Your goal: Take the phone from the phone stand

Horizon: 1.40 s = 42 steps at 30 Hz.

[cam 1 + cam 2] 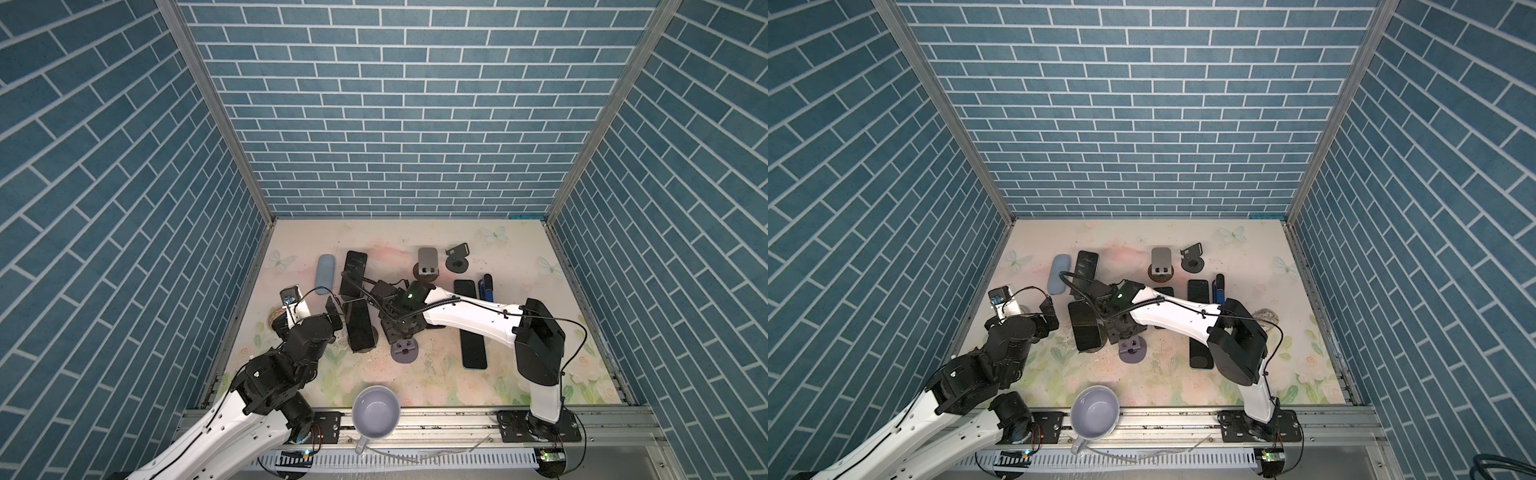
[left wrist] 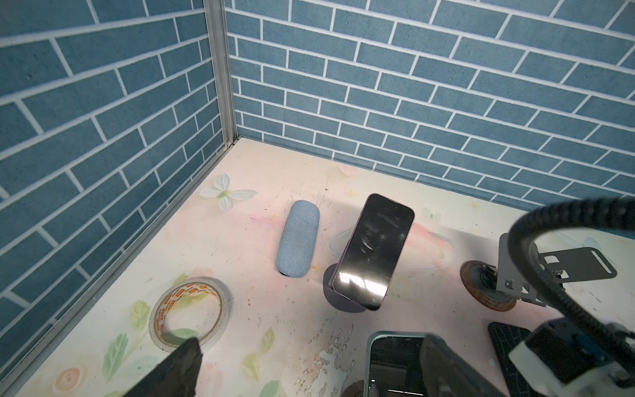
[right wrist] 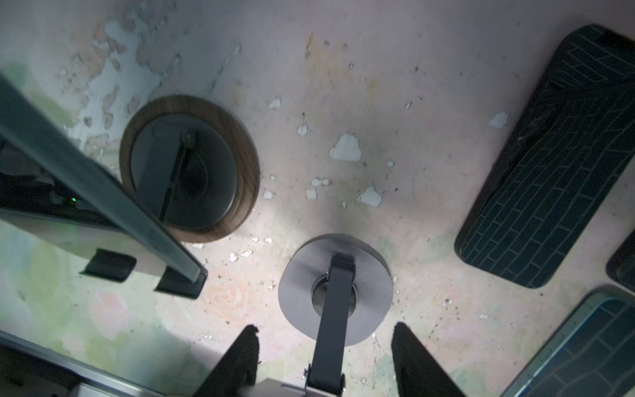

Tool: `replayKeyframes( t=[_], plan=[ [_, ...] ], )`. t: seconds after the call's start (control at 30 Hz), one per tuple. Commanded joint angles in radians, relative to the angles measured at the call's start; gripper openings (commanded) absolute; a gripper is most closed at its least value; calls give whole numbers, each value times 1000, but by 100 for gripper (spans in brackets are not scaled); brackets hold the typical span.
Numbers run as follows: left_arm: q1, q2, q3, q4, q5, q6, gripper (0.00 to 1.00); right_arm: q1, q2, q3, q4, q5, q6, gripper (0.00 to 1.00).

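Note:
Two dark phones lean on stands. The far phone (image 1: 354,272) (image 2: 372,251) rests on a grey-based stand. The near phone (image 1: 359,326), in a teal case, rests on a stand with a brown round base (image 3: 189,168). My left gripper (image 2: 309,374) is open, and one finger (image 1: 333,309) is by the near phone's top corner. My right gripper (image 3: 325,328) hangs over an empty grey stand (image 1: 404,348). Its jaws are closed on that stand's upper plate, holding it.
A blue fabric case (image 1: 323,274) and a tape roll (image 2: 189,309) lie at the left. Two empty stands (image 1: 428,262) (image 1: 457,259) stand at the back. Flat phones (image 1: 473,345) (image 1: 464,289) lie at the right. A mug (image 1: 376,411) sits on the front rail.

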Motion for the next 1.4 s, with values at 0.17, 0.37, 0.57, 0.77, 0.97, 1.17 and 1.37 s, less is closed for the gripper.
replayKeyframes(
  t=[0.17, 0.37, 0.57, 0.77, 0.97, 1.17, 1.37],
  plan=[
    [6, 10, -13, 6, -27, -1, 100, -94, -47, 16, 72, -25, -82, 51],
    [6, 46, -1, 14, -30, 4, 100, -166, 14, 101, 71, -66, -145, 50],
    [6, 90, -2, 59, -33, 24, 100, -244, 103, 247, 57, -110, -210, 50],
    [7, 167, 4, 135, -41, 74, 100, -311, 227, 462, 6, -141, -269, 50],
    [18, 230, 22, 199, -48, 117, 100, -356, 351, 634, -20, -147, -316, 50],
    [64, 277, 31, 234, 2, 124, 100, -387, 421, 726, -8, -170, -347, 50],
    [106, 321, 38, 251, 60, 120, 100, -405, 477, 788, -24, -187, -348, 50]
  ],
)
